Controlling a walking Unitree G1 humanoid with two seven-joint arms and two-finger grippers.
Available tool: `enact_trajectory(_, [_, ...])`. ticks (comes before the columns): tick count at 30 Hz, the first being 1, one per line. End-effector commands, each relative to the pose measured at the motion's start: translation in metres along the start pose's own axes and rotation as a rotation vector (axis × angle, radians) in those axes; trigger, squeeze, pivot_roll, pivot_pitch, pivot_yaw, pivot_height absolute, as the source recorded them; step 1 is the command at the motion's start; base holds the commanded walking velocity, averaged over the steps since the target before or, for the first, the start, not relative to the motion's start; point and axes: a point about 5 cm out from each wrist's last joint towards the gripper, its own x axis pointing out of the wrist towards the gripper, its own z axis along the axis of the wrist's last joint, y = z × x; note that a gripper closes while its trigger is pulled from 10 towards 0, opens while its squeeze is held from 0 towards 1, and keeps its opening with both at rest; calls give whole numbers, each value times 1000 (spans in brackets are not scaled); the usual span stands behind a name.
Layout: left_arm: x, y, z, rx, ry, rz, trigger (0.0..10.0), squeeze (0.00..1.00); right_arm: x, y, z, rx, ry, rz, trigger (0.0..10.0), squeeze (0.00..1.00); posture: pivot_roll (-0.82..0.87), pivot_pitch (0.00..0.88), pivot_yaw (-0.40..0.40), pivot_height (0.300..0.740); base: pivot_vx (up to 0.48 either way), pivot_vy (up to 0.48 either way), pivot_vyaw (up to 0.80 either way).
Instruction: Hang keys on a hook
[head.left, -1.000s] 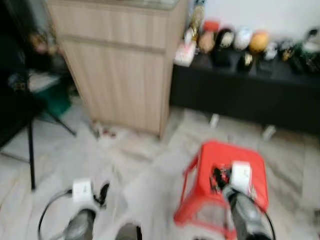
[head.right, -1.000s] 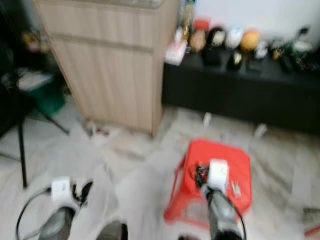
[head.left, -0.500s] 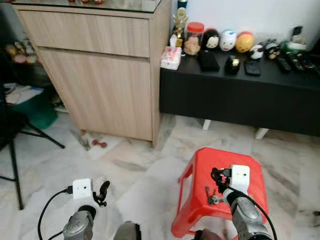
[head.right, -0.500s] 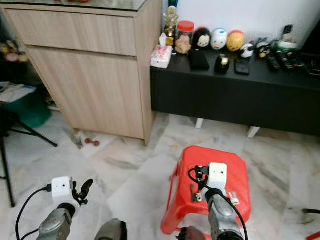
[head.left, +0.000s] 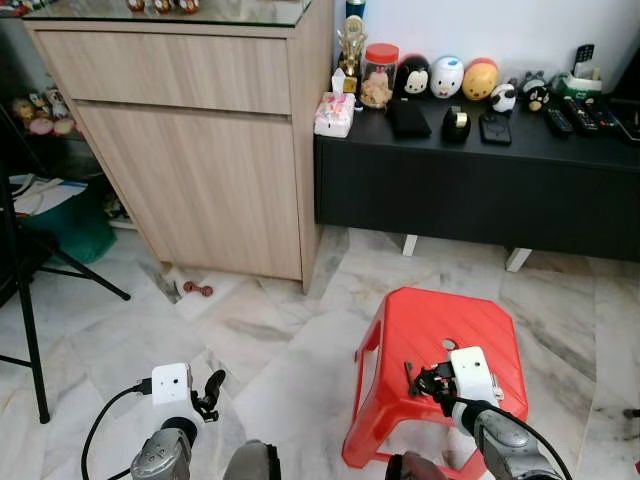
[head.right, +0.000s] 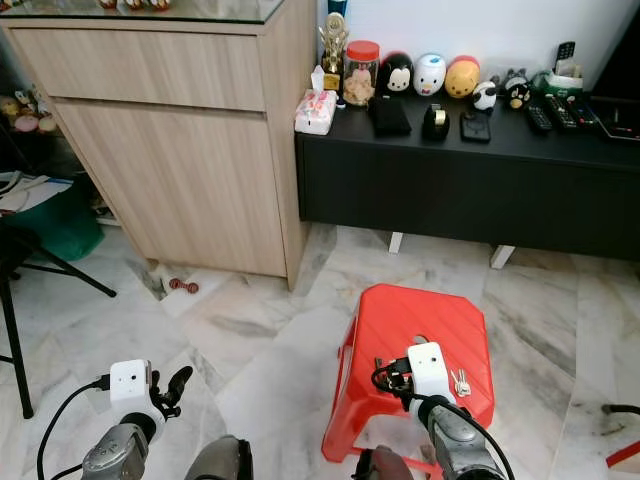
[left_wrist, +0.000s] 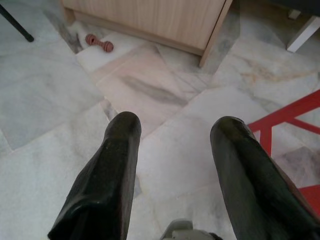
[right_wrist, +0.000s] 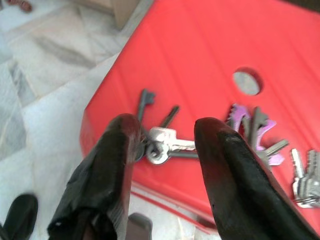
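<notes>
Red stool (right_wrist: 210, 50): right gripper (right_wrist: 165, 150) spread over keys (right_wrist: 162, 145) near edge (second bunch (right_wrist: 257, 132) beside). Risk: knocking off, wrong bunch.

3 key bunches (right_wrist: 165, 145) (right_wrist: 257, 132) (right_wrist: 306, 177), 1 red stool (head.left: 440, 335), 2 pincers (left_wrist: 172, 165) (right_wrist: 162, 150)

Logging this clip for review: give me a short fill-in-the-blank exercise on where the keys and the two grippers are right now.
1. The bunches of keys lie on top of a ____ plastic stool.
2. The right gripper hovers over the stool with its fingers ____, one on either side of a key bunch.
3. The left gripper is held over the marble ____, holding nothing.
4. Beyond the stool stands a low ____ cabinet with figurines on top.

Missing words: red; open; floor; black
</notes>
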Motion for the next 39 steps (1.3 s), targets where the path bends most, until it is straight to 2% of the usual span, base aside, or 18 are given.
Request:
enact_trajectory(1, [-4, 10, -7, -7, 48, 17, 10000, 0, -2, -4, -4, -18, 26, -2, 10000, 1000, 108, 119, -15, 642, 0, 0, 0])
enact_trajectory(3, [-6, 13, -9, -6, 57, 20, 10000, 0, -2, -7, -3, -14, 29, -36, 10000, 1000, 110, 122, -12, 642, 0, 0, 0])
enact_trajectory(4, [-7, 16, -11, -6, 65, 22, 10000, 0, -2, -8, -3, -12, 38, -54, 10000, 478, 112, 126, -10, 642, 0, 0, 0])
enact_trajectory(5, [-8, 17, -11, -6, 68, 22, 10000, 0, -2, -9, -3, -14, 42, -55, 10000, 478, 112, 126, -10, 642, 0, 0, 0])
enact_trajectory(6, [-10, 19, -13, -4, 74, 24, 10000, 0, -1, -9, -3, -19, 40, -52, 10000, 0, 117, 132, -7, 642, 0, 0, 0])
enact_trajectory(10, [-16, 28, -19, 4, 108, 33, 10000, 0, 0, -11, 2, -13, 42, -59, 10000, 0, 125, 146, -1, 642, 0, 0, 0])
enact_trajectory(14, [-18, 31, -21, 8, 115, 33, 10000, 0, 1, -10, 3, -15, 43, -61, 10000, 0, 130, 153, 2, 642, 0, 0, 0])
enact_trajectory(23, [-27, 41, -28, 27, 132, 42, 10000, 0, 5, -3, 10, -22, 22, -29, 10000, 0, 163, 192, 9, 642, 0, 0, 0])
enact_trajectory(35, [-29, 40, -30, 22, 120, 47, 10000, 0, 9, -2, 22, -39, -9, -17, 10000, 0, 177, 211, 0, 642, 0, 0, 0])
enact_trajectory(39, [-23, 34, -24, 24, 93, 37, 10000, 0, 9, 0, 21, -53, 2, -3, 10000, 0, 180, 219, -5, 642, 0, 0, 0])
